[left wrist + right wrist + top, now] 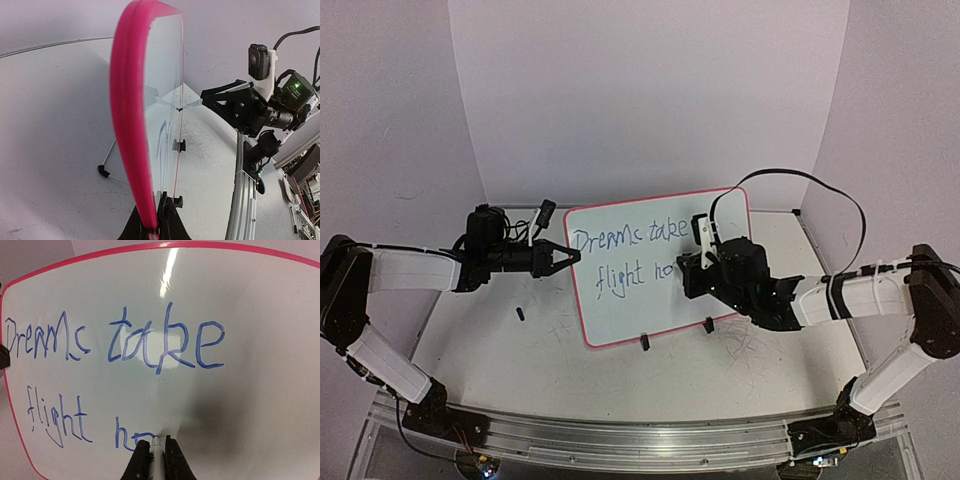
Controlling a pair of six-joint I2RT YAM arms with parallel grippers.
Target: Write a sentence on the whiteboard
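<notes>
The whiteboard (630,310) stands tilted on two black clip feet (644,342) at the table's middle. It has a pink-red rim and blue writing that reads "Dreams take flight" plus a started word. My left gripper (570,258) is shut on the board's left rim (127,125), jaws either side of it (152,226). My right gripper (686,268) is shut on a white marker (157,452). The marker's tip touches the board face (250,390) at the end of the last blue stroke. My right gripper (157,457) also shows in the left wrist view (202,100).
A small black object (520,314), perhaps the marker's cap, lies on the scuffed tabletop left of the board. A black cable (820,190) loops behind the right arm. White walls enclose the table.
</notes>
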